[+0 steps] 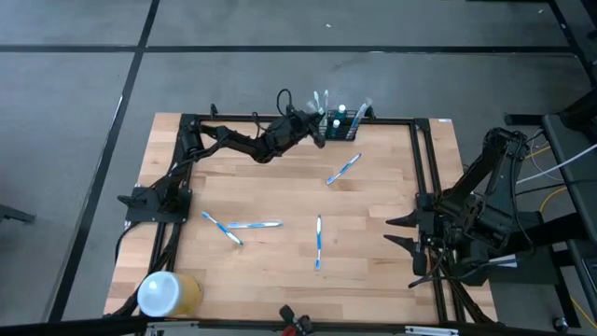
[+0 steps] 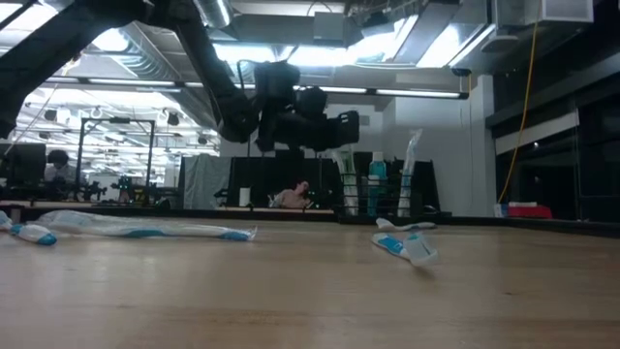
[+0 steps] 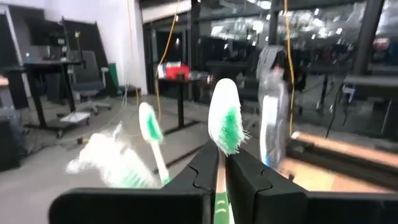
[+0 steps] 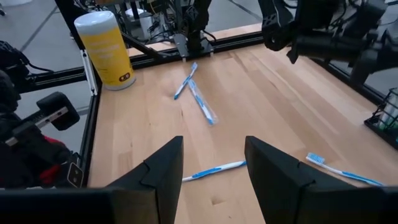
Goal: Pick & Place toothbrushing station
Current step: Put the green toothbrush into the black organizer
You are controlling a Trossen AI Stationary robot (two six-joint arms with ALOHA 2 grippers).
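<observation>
**High view: left arm at the rack, brush in its fingers**

High view: a pale wooden table [image 1: 280, 261] inside a black frame, on grey floor. Blue-and-white toothbrushes lie loose on it: one [image 1: 343, 169] near the far side, one [image 1: 318, 241] toward the middle, and two [image 1: 233, 225] crossing. A white-topped yellow cylinder [image 1: 168, 293] stands at the near left corner. The toothbrushing station [image 1: 343, 122] sits at the far edge, brushes upright in it. The left arm reaches along the far side, its left gripper [image 1: 315, 126] just beside the rack. The right gripper [image 1: 403, 233] waits at the table's right edge.

Low view: a dim hall with ceiling lights (a person sits far off at left). The left gripper [image 2: 320, 126] hangs above the rack [image 2: 383, 199].

Left wrist view: the fingers [image 3: 202, 177] are closed nearly together on a green-bristled toothbrush [image 3: 225, 124], head upright.

Right wrist view: its fingers [image 4: 161, 168] stand wide apart, holding nothing, above the wood.
</observation>
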